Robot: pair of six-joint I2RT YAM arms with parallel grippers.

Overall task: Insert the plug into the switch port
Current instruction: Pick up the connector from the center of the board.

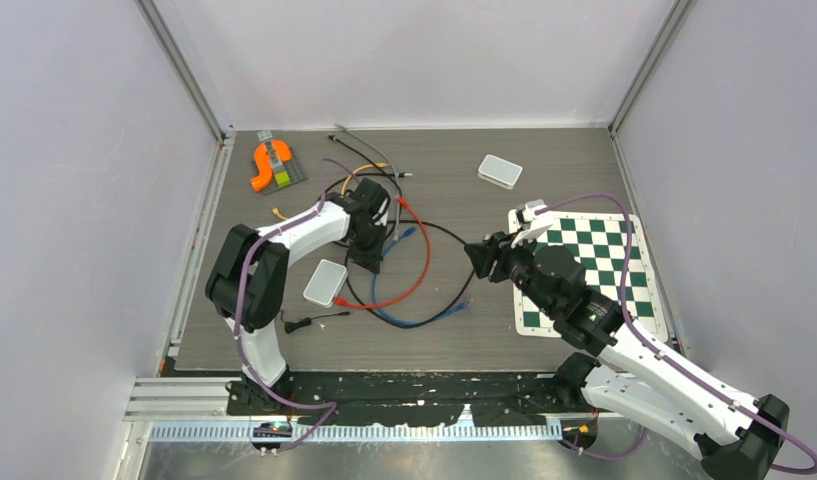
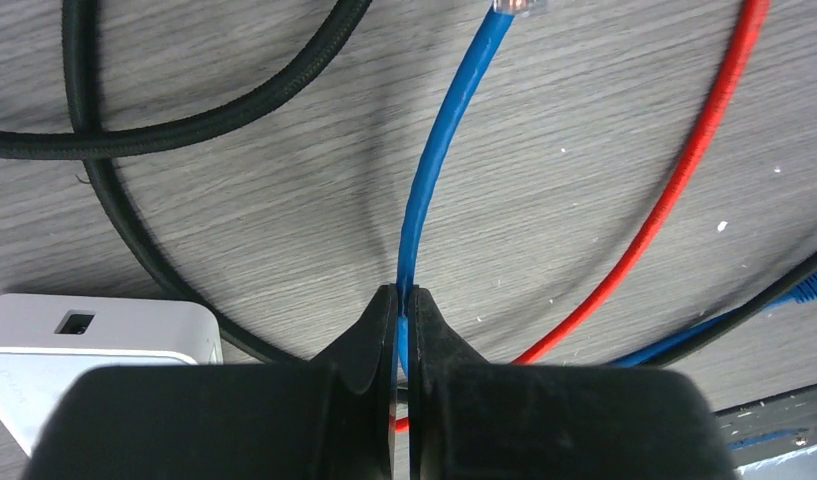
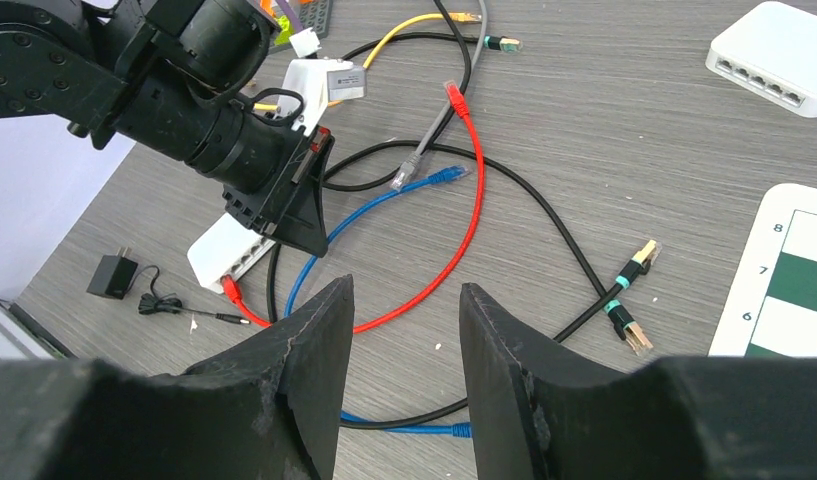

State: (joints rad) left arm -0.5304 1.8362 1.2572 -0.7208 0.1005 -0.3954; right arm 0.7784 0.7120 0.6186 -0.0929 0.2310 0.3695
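My left gripper (image 2: 405, 292) is shut on a blue cable (image 2: 434, 150) a short way behind its clear plug (image 2: 514, 6), low over the table. In the top view that left gripper (image 1: 369, 252) stands just right of a white switch (image 1: 325, 283), and the blue plug (image 1: 410, 234) points away from it. The switch (image 3: 224, 250) shows its port side, with a red plug (image 3: 230, 289) at one port. My right gripper (image 3: 404, 290) hangs open and empty above the cable loops, right of them in the top view (image 1: 479, 258).
A second white switch (image 1: 500, 171) lies at the back right. A chessboard mat (image 1: 594, 270) lies under my right arm. Red (image 1: 421, 270), black and grey cables tangle mid-table. A black power adapter (image 1: 292, 325) sits front left, an orange-and-grey part (image 1: 274, 165) back left.
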